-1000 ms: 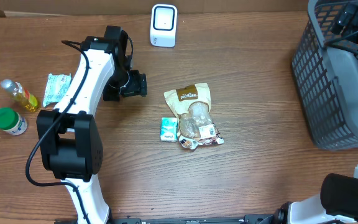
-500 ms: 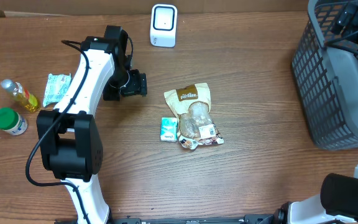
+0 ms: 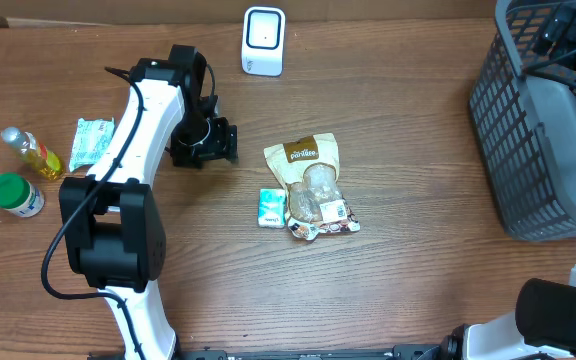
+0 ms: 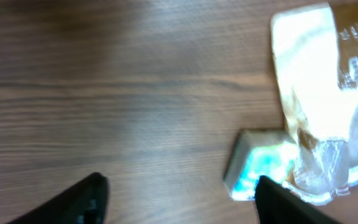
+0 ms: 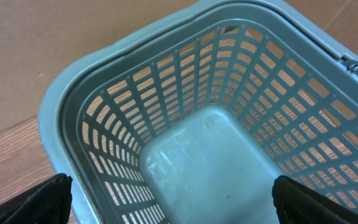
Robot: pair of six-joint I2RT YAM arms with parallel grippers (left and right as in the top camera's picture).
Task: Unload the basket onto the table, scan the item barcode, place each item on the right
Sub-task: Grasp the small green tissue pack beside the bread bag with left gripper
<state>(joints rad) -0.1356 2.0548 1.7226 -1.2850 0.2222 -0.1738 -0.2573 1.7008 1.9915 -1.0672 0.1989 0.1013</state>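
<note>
- On the bench (image 3: 418,280), near its middle, a snack bag (image 3: 308,172) lies flat, brown at the top and clear lower down.
- Touching the bag's lower left side is a small teal packet (image 3: 272,207).
- By the far edge stands a white scanner (image 3: 263,40), well apart from both.
- Left of the bag, the left fingers (image 3: 218,140) hang over bare wood. In the wrist view their dark tips sit low in the frame, spread wide with nothing between them, and the packet and bag lie beyond.
- At the right edge sits a grey basket (image 3: 528,130). The right fingers (image 5: 42,202) are above its open mouth — spread fully apart, holding nothing.
- Far left are a small bottle (image 3: 33,153) of yellow liquid, a green-lidded jar (image 3: 15,194) and a pale green pouch (image 3: 93,142) — near one another, none touching the bag.
</note>
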